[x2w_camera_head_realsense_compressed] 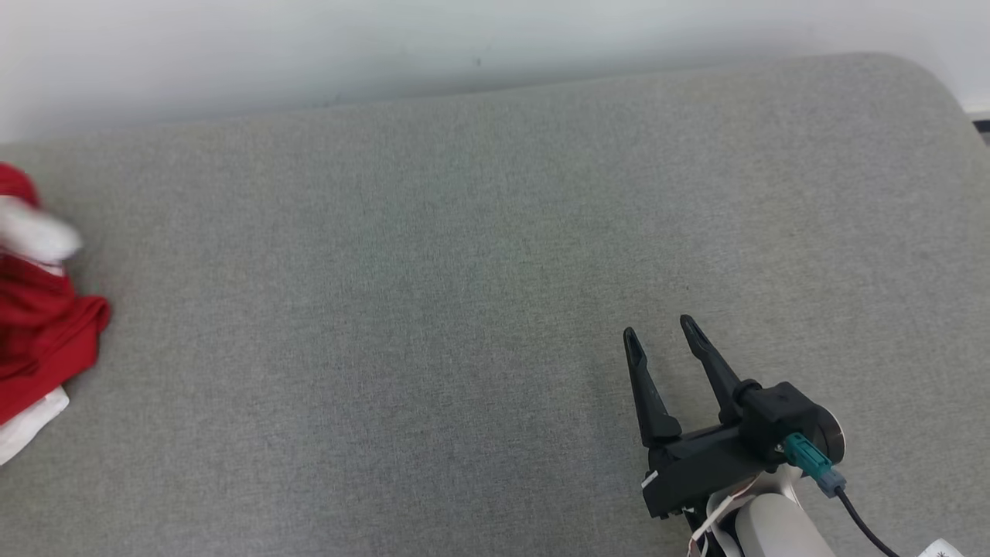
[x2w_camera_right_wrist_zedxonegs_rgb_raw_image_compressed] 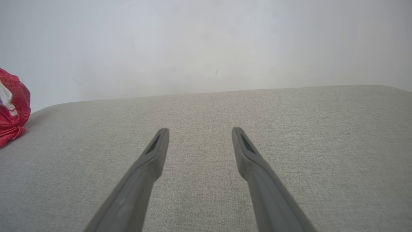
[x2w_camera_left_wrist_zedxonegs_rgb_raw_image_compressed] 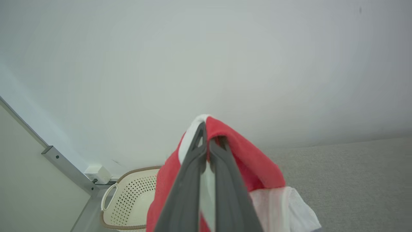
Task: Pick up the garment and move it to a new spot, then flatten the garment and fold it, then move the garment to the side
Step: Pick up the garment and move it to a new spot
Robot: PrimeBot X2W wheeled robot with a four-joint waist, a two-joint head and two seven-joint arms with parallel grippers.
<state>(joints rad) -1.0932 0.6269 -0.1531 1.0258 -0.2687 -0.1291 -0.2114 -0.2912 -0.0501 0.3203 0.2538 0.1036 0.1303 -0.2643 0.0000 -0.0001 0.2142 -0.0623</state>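
My left gripper [x2w_camera_left_wrist_zedxonegs_rgb_raw_image_compressed: 210, 132] is clamped on the red-and-white garment [x2w_camera_left_wrist_zedxonegs_rgb_raw_image_compressed: 254, 167], bunched at the grey cushion's [x2w_camera_head_realsense_compressed: 464, 294] far left edge, well apart from my right gripper [x2w_camera_head_realsense_compressed: 658, 326], which stands spread over bare fabric; the left arm is plainly nearer.

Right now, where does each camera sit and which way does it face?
Head view: on the head, looking forward and down at the grey padded surface; open right hand lower right, red and white garment at left edge.
Left wrist view: on the left wrist, looking along the left hand, shut on the garment, toward the wall and a basket.
Right wrist view: on the right wrist, looking along its open fingers across the surface.
Shared: all three show garment and surface.
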